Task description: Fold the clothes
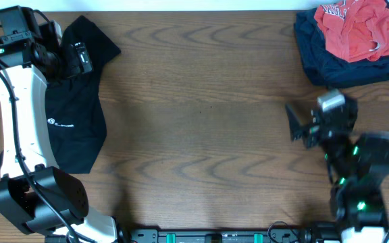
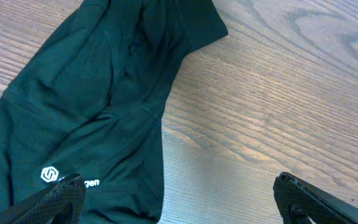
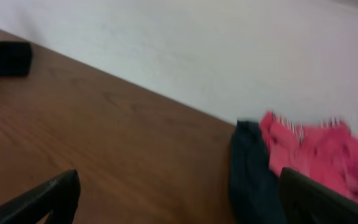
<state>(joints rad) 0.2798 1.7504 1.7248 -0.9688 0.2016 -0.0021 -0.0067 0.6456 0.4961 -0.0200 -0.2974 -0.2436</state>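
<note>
Left gripper [image 2: 179, 208], seen from the left wrist: both dark fingers [image 2: 58, 198] enter at the bottom edge with the jaws fully apart and nothing between them. One fingertip overlaps the black T-shirt [image 2: 92, 99] just beside its small white logo [image 2: 50, 175]; the other stands over bare wood. Whether the first fingertip touches the cloth cannot be told.

Right gripper [image 3: 179, 202], seen from the right wrist, blurred: the jaws are likewise wide apart and empty, raised over the bare table [image 3: 123, 143].

Overhead: the left gripper [image 1: 80, 59] sits above the far end of the black T-shirt [image 1: 80, 128]. The shirt lies loose and wrinkled along the table's left side, partly covered by the white left arm [image 1: 22, 128], with its logo [image 1: 63, 124] facing up. The right gripper [image 1: 297, 127] is on the right half, near the dark navy-blue pile [image 1: 329, 64] but apart from it. Between the two grippers the table [image 1: 201, 101] offers a broad stretch of open wood.

Farthest, in the far right corner, the coral-red T-shirt [image 1: 356, 27] lies crumpled on top of the navy pile, which reaches the table's far and right edges. From the right wrist, the red shirt [image 3: 328, 155] and the pile [image 3: 250, 168] lie against a pale wall [image 3: 197, 43].
</note>
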